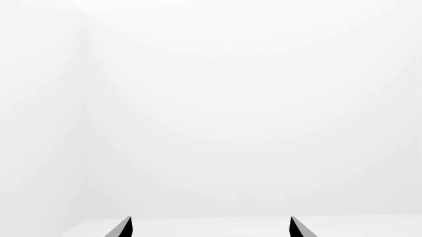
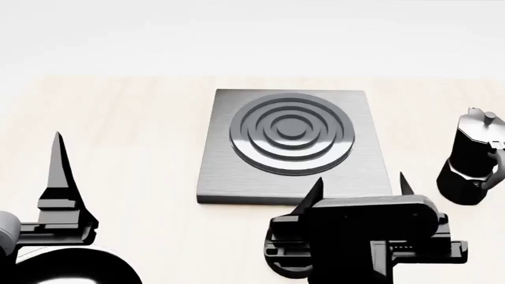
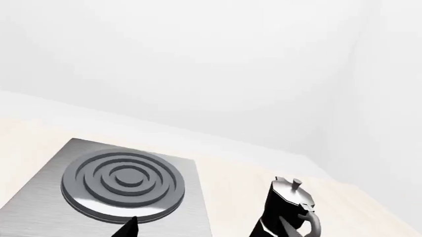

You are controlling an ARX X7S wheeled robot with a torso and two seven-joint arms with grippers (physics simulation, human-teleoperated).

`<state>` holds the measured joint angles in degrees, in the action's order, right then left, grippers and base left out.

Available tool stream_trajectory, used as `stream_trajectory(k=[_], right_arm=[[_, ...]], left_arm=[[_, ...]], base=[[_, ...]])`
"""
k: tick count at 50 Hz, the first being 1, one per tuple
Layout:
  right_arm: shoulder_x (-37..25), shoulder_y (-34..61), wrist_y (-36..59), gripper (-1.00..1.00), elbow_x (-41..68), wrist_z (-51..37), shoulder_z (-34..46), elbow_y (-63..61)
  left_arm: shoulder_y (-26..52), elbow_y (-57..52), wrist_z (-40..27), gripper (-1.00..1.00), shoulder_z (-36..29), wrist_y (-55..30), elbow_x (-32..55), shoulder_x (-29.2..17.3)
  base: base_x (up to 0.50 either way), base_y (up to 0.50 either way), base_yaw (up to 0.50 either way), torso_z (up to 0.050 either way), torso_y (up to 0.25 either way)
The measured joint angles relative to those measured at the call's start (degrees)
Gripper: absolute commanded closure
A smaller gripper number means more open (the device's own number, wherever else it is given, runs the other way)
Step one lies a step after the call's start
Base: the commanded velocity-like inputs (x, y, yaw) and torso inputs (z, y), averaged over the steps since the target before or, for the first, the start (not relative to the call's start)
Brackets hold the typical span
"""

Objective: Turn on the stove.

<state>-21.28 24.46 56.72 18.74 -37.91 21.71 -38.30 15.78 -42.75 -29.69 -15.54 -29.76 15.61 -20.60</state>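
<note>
Head view: right gripper [image 2: 361, 184] sits at the near edge of the flat square brushed-grey metal stove [image 2: 294, 148], two black fingertips spread apart and empty, pointing at the plate. Raised round burner of concentric dark rings [image 2: 290, 134] lies just beyond the tips. Judgement: the gripper is parked at this edge because the knob is hereabouts, within reach for a twist.

Knob partly visible in the head view, just below the stove's near edge; the right gripper body covers the stove's near right corner and part of the knob.

Tall black-and-silver moka pot [image 2: 473, 158] stands beyond the right gripper and off to its right, apart from the stove, on the pale wooden counter [image 2: 134, 130].

Left gripper [image 1: 209, 228]: well left of the stove, tips spread, holding nothing; left wrist view shows only blank white wall. Rounded black object at its base is cut off, unidentifiable.
</note>
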Motion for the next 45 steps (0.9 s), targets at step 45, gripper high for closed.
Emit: stream_trajectory(k=[45], right_arm=[[-2.4, 3.4, 3.1, -1.00, -2.6, -1.5, 6.5, -7.8]], left_arm=[[0.0, -0.5, -0.9, -1.00, -0.5, 0.1, 0.4, -0.5]], base=[[0.00, 0.00, 0.00, 0.000, 0.000]])
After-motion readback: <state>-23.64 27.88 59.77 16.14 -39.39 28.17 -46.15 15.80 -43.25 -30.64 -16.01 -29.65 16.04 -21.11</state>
